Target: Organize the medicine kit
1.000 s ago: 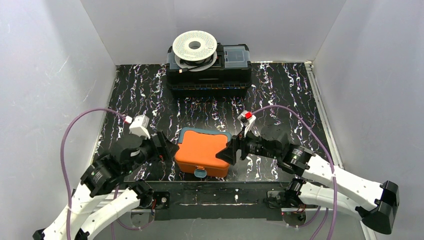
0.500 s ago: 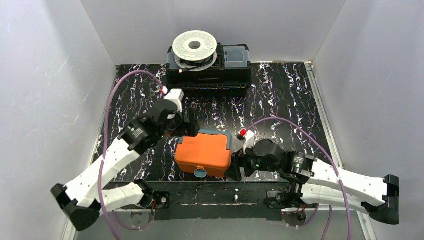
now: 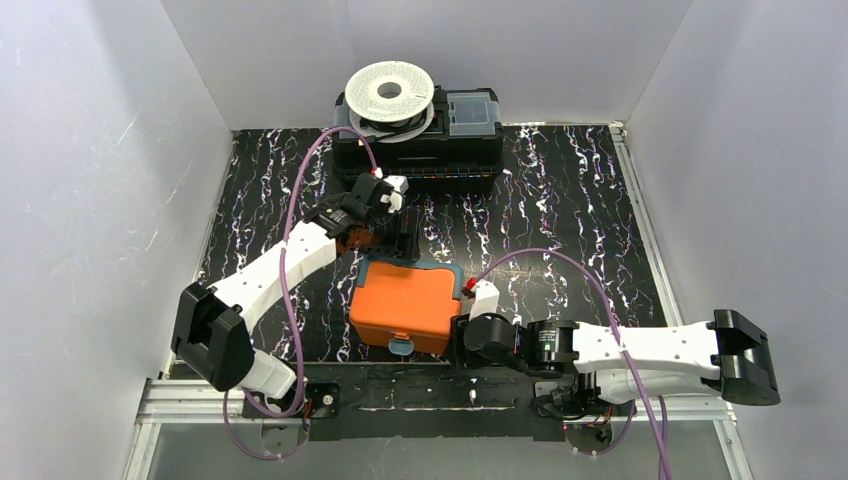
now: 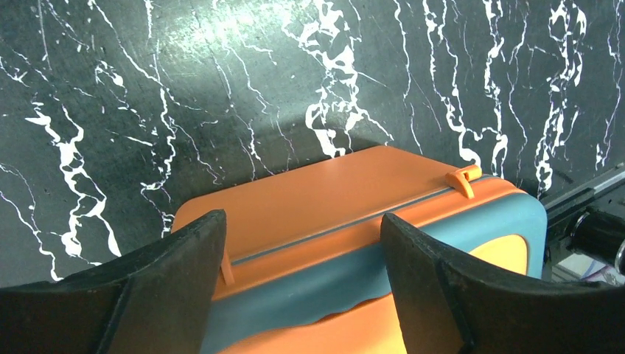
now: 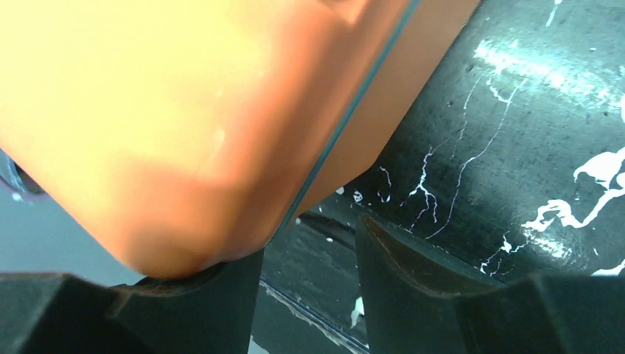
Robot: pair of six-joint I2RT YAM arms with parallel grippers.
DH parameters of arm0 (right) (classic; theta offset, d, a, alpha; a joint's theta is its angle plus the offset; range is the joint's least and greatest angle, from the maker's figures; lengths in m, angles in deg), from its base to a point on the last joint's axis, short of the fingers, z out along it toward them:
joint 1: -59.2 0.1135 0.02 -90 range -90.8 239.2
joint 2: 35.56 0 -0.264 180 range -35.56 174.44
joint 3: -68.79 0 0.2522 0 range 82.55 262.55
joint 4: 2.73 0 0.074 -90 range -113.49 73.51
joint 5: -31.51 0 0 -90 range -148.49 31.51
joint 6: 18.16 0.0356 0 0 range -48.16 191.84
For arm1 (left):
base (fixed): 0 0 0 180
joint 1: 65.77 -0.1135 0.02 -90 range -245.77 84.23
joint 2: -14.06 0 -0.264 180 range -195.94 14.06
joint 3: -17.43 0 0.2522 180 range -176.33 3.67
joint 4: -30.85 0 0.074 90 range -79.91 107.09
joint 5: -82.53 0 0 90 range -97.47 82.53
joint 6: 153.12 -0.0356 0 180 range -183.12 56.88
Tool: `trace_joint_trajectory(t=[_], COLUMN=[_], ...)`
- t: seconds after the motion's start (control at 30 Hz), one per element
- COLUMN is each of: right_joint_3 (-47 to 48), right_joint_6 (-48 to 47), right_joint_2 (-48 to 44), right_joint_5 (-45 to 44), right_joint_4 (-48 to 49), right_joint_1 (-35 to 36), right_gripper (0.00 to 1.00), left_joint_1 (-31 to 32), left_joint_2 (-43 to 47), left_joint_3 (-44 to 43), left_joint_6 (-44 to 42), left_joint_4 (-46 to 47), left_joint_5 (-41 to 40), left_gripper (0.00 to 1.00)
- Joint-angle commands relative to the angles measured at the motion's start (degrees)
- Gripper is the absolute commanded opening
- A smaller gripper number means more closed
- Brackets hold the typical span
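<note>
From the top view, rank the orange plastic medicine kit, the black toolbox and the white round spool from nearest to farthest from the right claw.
1. Orange plastic medicine kit: immediately left of the right claw, near the table's front edge.
2. Black rectangular toolbox: at the far edge, by the back wall.
3. White round spool: on the toolbox's left top, farthest back.

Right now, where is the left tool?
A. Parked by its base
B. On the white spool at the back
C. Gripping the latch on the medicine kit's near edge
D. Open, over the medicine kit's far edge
D: the top view shows the left tool at the far edge of the closed medicine kit, and the left wrist view shows its fingers spread apart over that edge.
</note>
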State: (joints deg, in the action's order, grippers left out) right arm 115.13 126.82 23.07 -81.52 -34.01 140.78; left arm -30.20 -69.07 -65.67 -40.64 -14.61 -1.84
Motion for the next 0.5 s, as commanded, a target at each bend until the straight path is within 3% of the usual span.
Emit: trace_joint_trajectory(t=[0.0,0.3,0.47], right_joint_3=[3.8,5.0,8.2], right_joint_6=[7.9,12.0,10.2], right_joint_2=[-0.5,-0.4,1.8], right_joint_5=[-11.9,-19.9,-20.0], right_joint_4=[0.2,1.5,1.8], right_joint_1=[0.4,0.1,-2.6], right_gripper=[0.56,0.6,0.63], left_joint_1=[-1.4,-2.5,-2.6], left_joint_2=[3.3,8.0,10.2], left_joint_3=[4.4,8.5,10.2], left_joint_6=[0.5,2.1,3.2], left_joint_4=[-2.5,-4.4,-4.9], left_joint_5=[2.0,1.3,1.0], left_gripper=[0.74,0.74,0.74])
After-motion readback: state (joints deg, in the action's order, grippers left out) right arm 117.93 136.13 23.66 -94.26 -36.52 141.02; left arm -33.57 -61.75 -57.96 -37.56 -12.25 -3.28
